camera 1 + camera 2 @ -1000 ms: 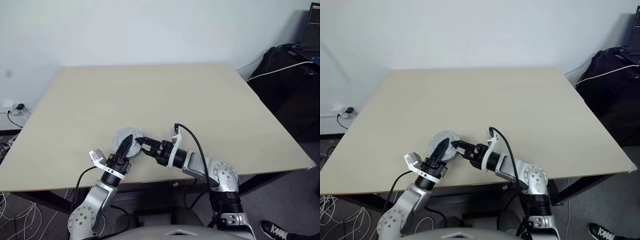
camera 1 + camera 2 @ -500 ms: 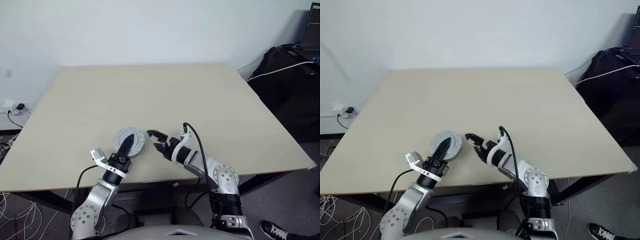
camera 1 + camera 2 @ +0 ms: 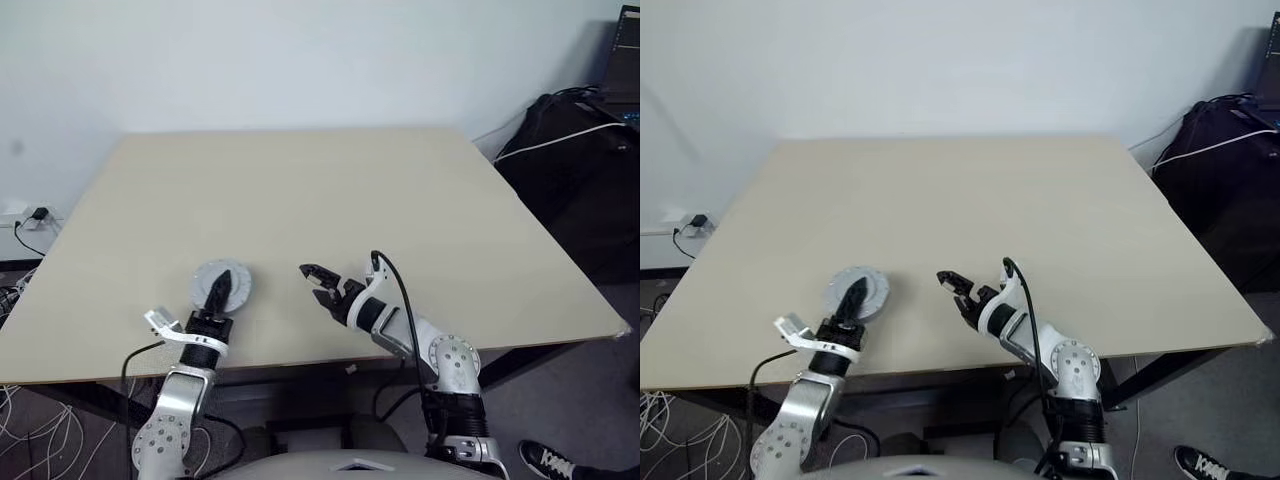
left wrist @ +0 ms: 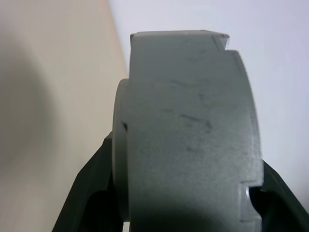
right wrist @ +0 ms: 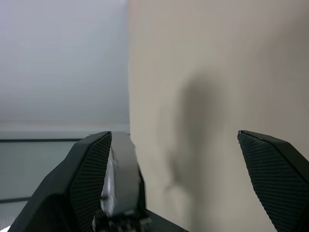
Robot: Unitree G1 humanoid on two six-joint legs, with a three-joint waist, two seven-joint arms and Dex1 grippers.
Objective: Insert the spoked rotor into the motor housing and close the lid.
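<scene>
Two grippers work at the near edge of the table (image 3: pixel 400 200). The left gripper (image 3: pixel 219 285) is pinching a thick round grey metal body, one black finger lying across its flat top face and the other underneath. In the left wrist view that body fills the gap between the fingers (image 4: pixel 87 193): a stepped grey drum seen edge-on, which I take to be the motor housing (image 4: pixel 188 130) with the lid (image 3: pixel 204 279) seated on it, though the seam is hard to make out. Gripping it face to face would press the two halves together, which suits a closing step. If the lid really is on, the spoked rotor would be shut inside.

Just off to the side of the left tool, clear of the housing, the right gripper (image 3: pixel 317 283) hangs low over bare tabletop with its fingers (image 5: pixel 91 174) spread wide and nothing between them, so the left carries the part alone.

Beyond both tools the table runs bare to the wall, and a black bag (image 3: pixel 590 150) sits past its far right corner
</scene>
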